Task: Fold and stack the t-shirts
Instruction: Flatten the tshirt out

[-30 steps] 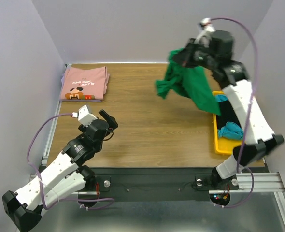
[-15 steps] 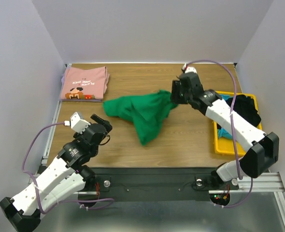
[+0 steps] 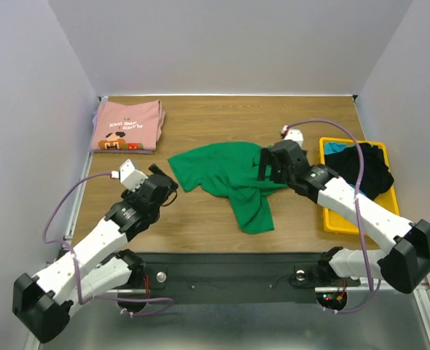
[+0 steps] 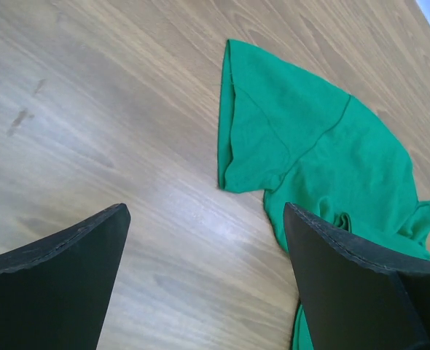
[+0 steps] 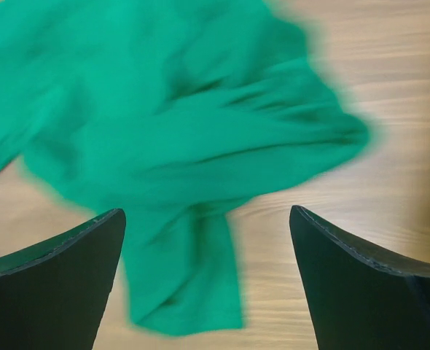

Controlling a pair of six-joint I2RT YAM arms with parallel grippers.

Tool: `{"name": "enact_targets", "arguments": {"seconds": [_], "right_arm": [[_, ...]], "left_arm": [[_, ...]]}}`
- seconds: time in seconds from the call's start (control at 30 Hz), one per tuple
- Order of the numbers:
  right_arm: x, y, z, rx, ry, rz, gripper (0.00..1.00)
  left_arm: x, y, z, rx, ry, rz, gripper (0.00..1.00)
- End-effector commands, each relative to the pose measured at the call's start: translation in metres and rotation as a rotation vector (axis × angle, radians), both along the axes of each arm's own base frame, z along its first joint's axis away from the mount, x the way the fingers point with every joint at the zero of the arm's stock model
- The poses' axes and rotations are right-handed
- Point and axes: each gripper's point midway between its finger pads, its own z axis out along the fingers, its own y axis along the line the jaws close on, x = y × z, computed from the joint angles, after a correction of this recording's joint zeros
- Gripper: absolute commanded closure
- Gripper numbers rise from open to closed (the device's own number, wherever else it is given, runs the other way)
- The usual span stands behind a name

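Left hand [image 3: 168, 189] is seen wide open and empty near the near-left of the tabletop [image 3: 200, 230]. The green t-shirt [image 3: 229, 179] is spread crumpled mid-tabletop, long axis left to right, its left sleeve just right of that hand. Right hand [image 3: 267, 166] is moving over the shirt's right end, fingers apart, nothing gripped. The pink t-shirt [image 3: 126, 125] is folded at the far-left corner. A second earlier the green shirt was held aloft by the right hand. It is now released.
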Motion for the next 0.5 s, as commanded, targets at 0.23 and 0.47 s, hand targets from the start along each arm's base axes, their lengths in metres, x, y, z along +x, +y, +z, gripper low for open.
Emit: {"name": "enact_targets", "arguments": {"seconds": [0.23,0.47], "right_arm": [[-0.011,0.103,-0.028,0.210,0.042,0.115,0.00],[0.002,0.121,-0.044,0.192,0.035,0.044,0.07]], "left_arm": [[0.091,-0.028,-0.042,0.029,0.115,-0.145,0.02],[0.127,-0.047,-0.073,0.047,0.196,-0.181,0.03]]}}
